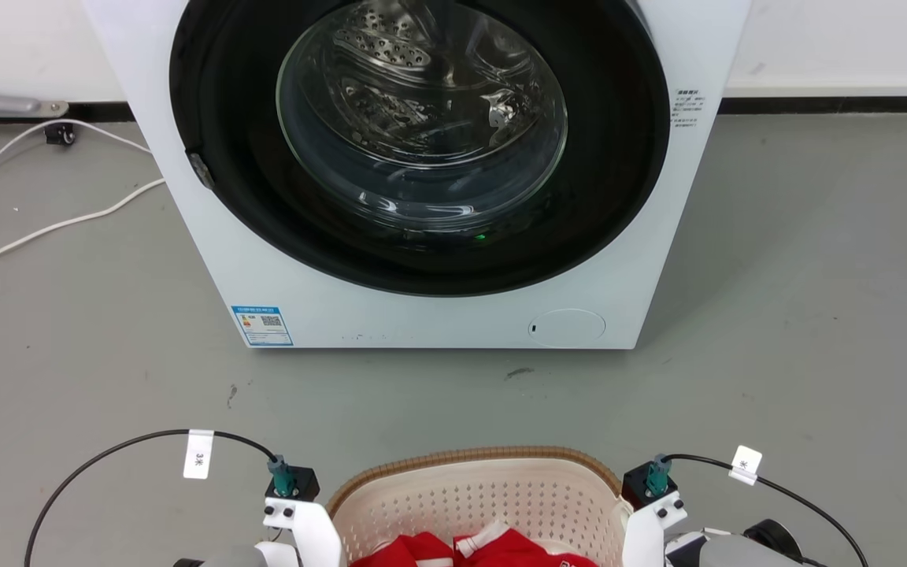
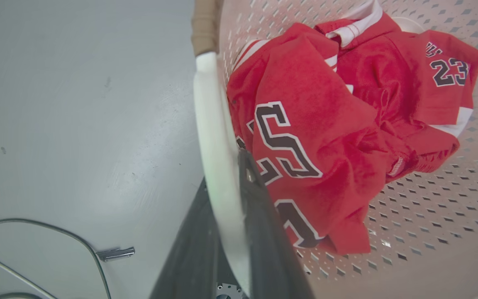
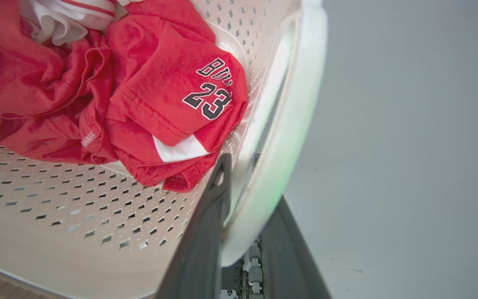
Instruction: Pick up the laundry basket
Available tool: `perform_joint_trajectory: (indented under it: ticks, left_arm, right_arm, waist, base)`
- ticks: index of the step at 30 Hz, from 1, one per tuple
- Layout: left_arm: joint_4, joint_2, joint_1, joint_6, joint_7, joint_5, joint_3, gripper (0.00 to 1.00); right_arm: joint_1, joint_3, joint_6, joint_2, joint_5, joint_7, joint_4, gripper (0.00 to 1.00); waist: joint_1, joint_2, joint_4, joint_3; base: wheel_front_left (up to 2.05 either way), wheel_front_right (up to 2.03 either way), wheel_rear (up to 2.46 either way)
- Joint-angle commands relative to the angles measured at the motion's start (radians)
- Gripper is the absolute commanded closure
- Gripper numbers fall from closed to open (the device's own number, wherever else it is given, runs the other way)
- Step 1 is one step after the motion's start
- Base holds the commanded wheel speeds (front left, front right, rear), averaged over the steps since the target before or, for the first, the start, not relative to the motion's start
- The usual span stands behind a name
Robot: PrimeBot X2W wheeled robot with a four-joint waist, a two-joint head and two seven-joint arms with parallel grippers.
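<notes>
Cream laundry basket [image 1: 485, 488] with red 23 jerseys [image 2: 326, 124], left claw [image 2: 224, 168] and right claw [image 3: 253, 178] each pinching its white handles [image 2: 210, 116].

"23" on the red jersey [image 3: 168, 99]

I see a white front-loading washing machine [image 1: 422, 315] standing on a grey floor [image 1: 808, 331]. Behind it runs a white wall [image 1: 831, 39] with a dark skirting strip [image 1: 816, 105]. White cables [image 1: 52, 224] trail over the floor to its left.
</notes>
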Motion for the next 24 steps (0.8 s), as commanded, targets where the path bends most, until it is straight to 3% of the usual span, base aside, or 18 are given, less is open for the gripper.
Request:
perform_joint_trajectory:
  ticks: [1, 24]
  left_arm:
    - [-0.008, -0.007, 0.008, -0.007, 0.007, -0.007, -0.013, 1.00]
    - [-0.002, 0.005, -0.019, -0.007, 0.037, -0.108, -0.127, 1.00]
  right_arm:
    - [0.006, 0.013, 0.005, 0.003, 0.010, 0.000, -0.009, 1.00]
    - [-0.006, 0.082, 0.004, -0.008, 0.097, 0.014, -0.004, 1.00]
  waist:
    - [0.0001, -0.0001, 0.000, -0.005]
    - [0.0001, -0.0001, 0.002, -0.018]
  base:
    - [0.00, 0.00, 0.00]
    - [0.00, 0.00, 0.00]
